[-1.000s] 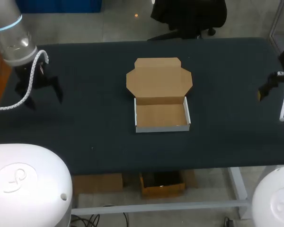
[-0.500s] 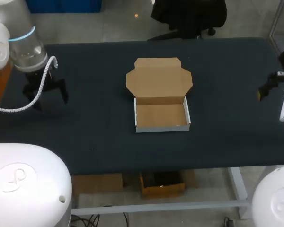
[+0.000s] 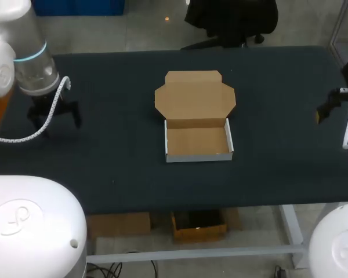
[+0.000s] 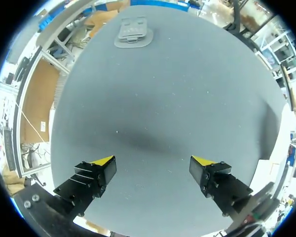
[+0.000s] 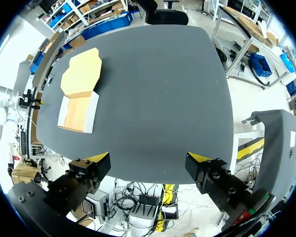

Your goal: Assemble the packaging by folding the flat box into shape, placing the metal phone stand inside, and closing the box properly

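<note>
While the box [image 3: 198, 142] sits open on the surface [image 3: 116, 156], the left claw [image 4: 154, 165] and right claw [image 5: 148, 160] hang spread, empty. The phone stand [image 4: 133, 32] lies flat, well ahead of the left one.

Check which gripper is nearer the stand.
Left. The stand lies ahead of the left gripper; the right gripper sits at the opposite table edge, beyond the box.
</note>
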Controlling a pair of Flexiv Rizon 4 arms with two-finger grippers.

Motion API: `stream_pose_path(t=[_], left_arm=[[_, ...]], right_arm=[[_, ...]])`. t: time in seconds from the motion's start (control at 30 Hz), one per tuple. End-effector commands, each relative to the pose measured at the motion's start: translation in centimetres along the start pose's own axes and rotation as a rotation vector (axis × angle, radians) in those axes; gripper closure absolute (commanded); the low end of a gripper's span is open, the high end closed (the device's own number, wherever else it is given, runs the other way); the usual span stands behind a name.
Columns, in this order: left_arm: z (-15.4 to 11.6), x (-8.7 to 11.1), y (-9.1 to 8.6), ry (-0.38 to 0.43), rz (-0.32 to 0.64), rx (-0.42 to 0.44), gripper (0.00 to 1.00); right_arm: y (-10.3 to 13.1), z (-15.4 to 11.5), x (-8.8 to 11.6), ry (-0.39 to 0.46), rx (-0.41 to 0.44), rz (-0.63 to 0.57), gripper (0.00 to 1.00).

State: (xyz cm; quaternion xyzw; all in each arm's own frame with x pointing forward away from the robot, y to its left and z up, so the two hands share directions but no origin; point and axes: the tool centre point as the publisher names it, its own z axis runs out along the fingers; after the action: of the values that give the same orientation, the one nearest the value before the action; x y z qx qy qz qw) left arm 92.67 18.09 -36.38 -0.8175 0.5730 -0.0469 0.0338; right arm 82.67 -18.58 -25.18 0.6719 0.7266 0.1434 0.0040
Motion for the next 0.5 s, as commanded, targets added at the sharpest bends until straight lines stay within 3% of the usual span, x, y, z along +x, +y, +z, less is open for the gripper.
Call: stream_pose_path(t=[0.03,0.5], left_arm=[[0.1,-0.5,-0.4,0.001,0.005,0.012,0.00],[2.7,-1.1,-3.4,-0.010,0.022,0.009,0.00]], right_arm=[[0.0,-0.2,0.0,0.001,0.006,0.000,0.00],[0.0,-0.2,0.0,0.001,0.006,0.000,0.00]])
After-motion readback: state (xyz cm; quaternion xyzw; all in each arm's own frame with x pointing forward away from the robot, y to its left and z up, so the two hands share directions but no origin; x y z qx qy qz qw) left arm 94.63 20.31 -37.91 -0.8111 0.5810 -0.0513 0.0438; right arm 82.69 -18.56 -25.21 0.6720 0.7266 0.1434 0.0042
